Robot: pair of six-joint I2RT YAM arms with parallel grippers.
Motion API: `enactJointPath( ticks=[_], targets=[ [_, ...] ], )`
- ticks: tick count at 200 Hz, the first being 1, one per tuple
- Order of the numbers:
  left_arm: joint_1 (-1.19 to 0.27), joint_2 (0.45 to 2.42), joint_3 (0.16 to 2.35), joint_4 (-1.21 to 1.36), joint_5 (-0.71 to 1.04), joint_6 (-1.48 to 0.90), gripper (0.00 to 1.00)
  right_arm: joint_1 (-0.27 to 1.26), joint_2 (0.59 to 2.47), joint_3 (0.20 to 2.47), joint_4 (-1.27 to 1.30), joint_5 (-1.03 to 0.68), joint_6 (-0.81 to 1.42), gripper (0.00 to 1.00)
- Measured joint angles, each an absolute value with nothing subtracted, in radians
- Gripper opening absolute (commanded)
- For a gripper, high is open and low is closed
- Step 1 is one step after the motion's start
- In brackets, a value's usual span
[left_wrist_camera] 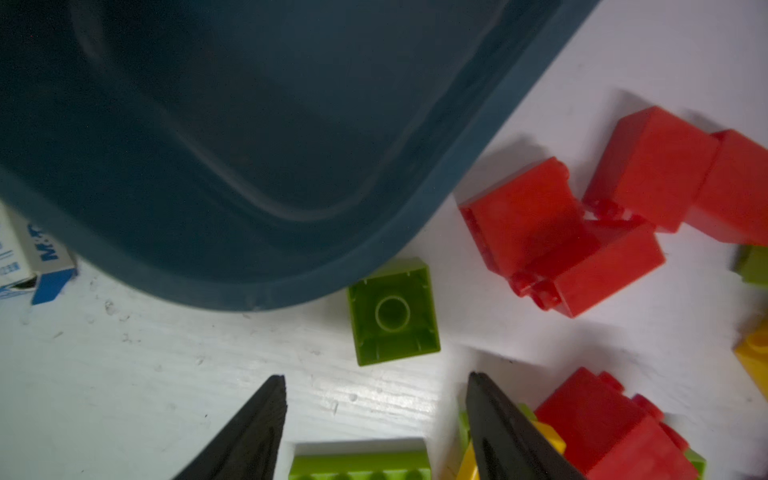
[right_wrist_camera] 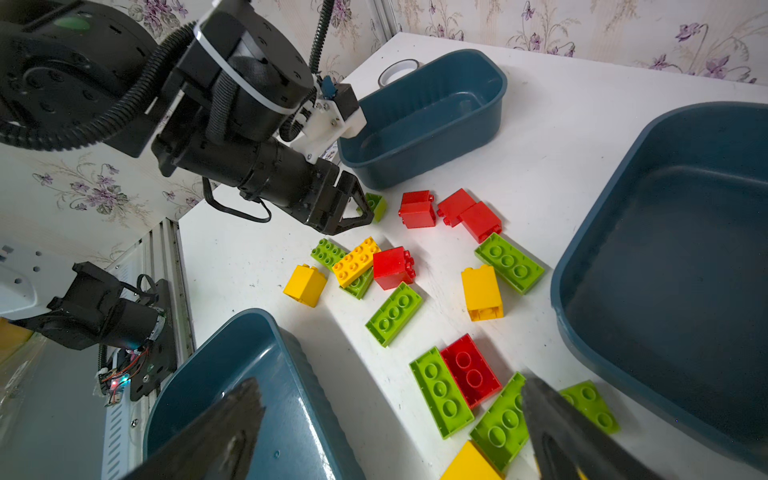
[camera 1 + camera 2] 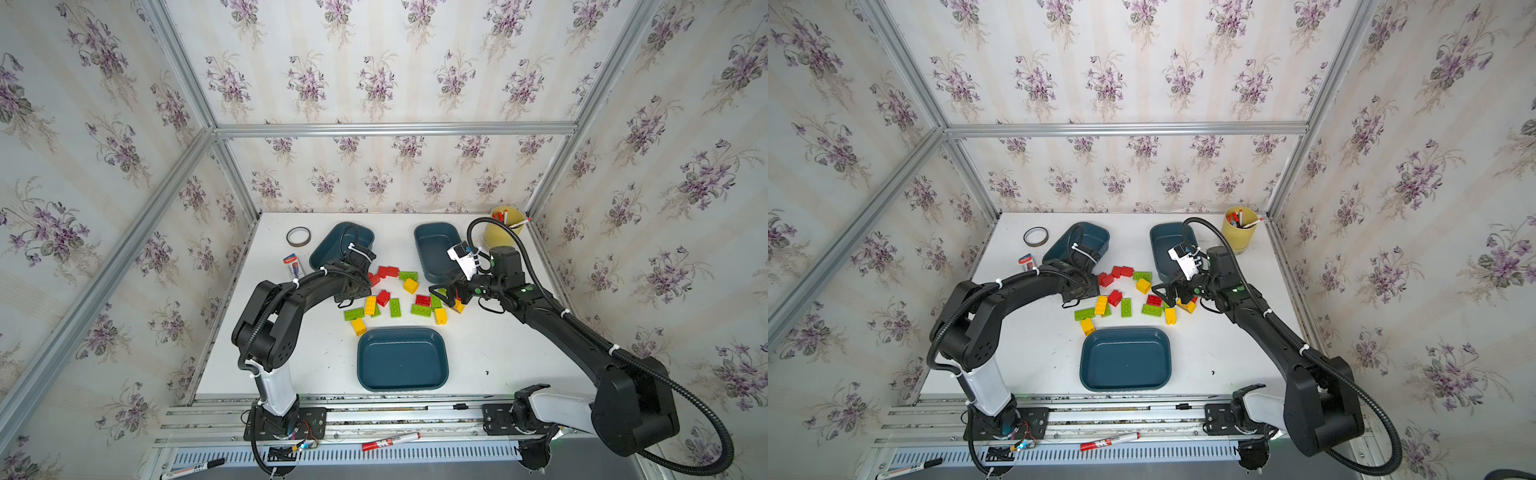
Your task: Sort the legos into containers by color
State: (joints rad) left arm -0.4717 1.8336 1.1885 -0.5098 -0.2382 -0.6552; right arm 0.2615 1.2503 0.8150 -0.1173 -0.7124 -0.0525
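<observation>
The red, yellow and green plastic legos [image 3: 395,307] lie in a bunch on the white table [image 3: 498,353], between the back left dark teal-blue plastic tray [image 3: 328,245], the back right tray [image 3: 434,245] and the front tray [image 3: 403,361]. Your left gripper [image 1: 376,376] has its two black fingers spread apart with nothing between them. Just past the tips lies a small square lime green plastic brick [image 1: 392,311], hollow side up, right beside the back left tray's rim. Your right gripper [image 2: 390,382] is spread very wide, holds nothing, and hangs above the right end of the bunch.
</observation>
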Motion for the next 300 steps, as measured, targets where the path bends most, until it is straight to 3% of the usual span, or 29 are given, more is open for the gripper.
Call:
enactJointPath(
  ticks=[69,81,110,132,227,300],
  targets=[
    [-0.472,1.909,1.207,-0.458,-0.262,-0.656,0.56,0.262,1.246,0.809,-0.119,-0.711,-0.053,1.0],
    [-0.472,1.915,1.211,-0.451,-0.265,-0.657,0.47,0.262,1.246,0.808,-0.119,-0.71,-0.053,1.0],
    [-0.472,1.932,1.218,-0.429,-0.271,-0.656,0.41,0.262,1.251,0.808,-0.118,-0.709,-0.053,1.0],
    [-0.472,1.933,1.218,-0.424,-0.275,-0.655,0.3,0.262,1.252,0.808,-0.118,-0.709,-0.053,1.0],
    [-0.524,1.723,1.176,-0.498,-0.23,-0.636,0.29,0.262,1.254,0.802,-0.111,-0.708,-0.052,1.0],
    [-0.451,1.748,1.399,-0.601,-0.237,-0.506,0.29,0.262,1.256,0.803,-0.104,-0.707,-0.042,1.0]
  ],
)
